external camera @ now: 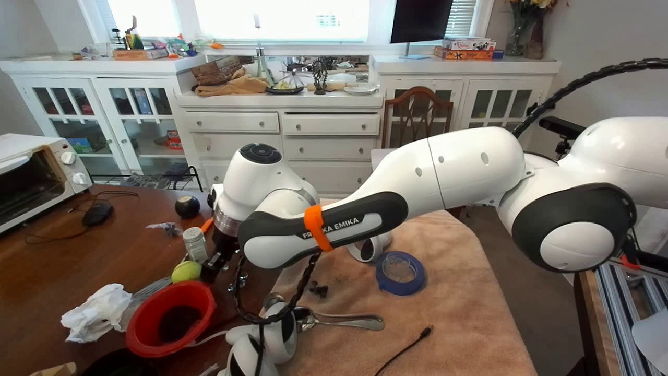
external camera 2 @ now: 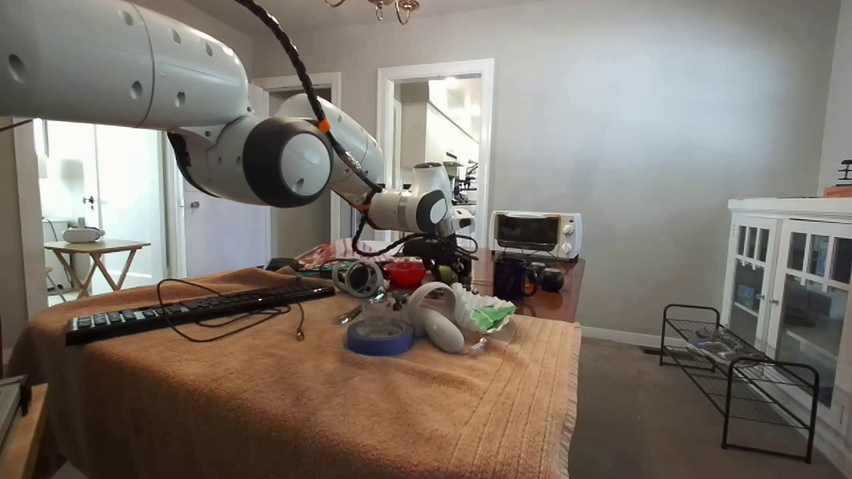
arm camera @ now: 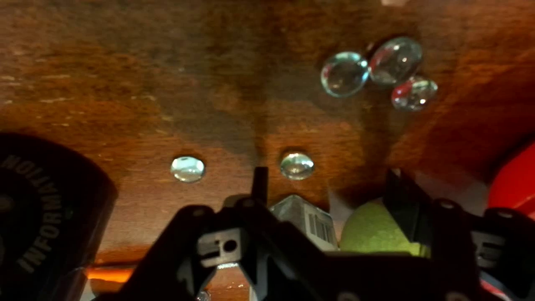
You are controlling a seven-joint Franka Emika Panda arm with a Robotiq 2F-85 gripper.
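My gripper (arm camera: 328, 184) is open with nothing between its fingertips, low over the brown wooden table. A clear glass bead (arm camera: 296, 166) lies just ahead of the fingers, and a second bead (arm camera: 187, 169) lies left of them. A cluster of clear beads (arm camera: 345, 74) is farther up in the wrist view. A green-yellow ball (arm camera: 372, 228) and a clear container with a barcode (arm camera: 319, 228) sit under the gripper, partly hidden by it. The ball also shows in an exterior view (external camera: 186, 272), beside the gripper (external camera: 215, 266). A black object lettered "INFORMATION" (arm camera: 46, 217) is at the left.
A red bowl (external camera: 136, 334), crumpled white plastic (external camera: 99, 313) and a shaker jar (external camera: 195, 244) stand near the gripper. Blue tape (external camera: 401, 272), spoons (external camera: 355, 320) and white controllers (external camera: 282, 331) lie on the towel. A keyboard (external camera 2: 200, 311), dark mug (external camera 2: 511, 279) and toaster oven (external camera 2: 536, 234) also show.
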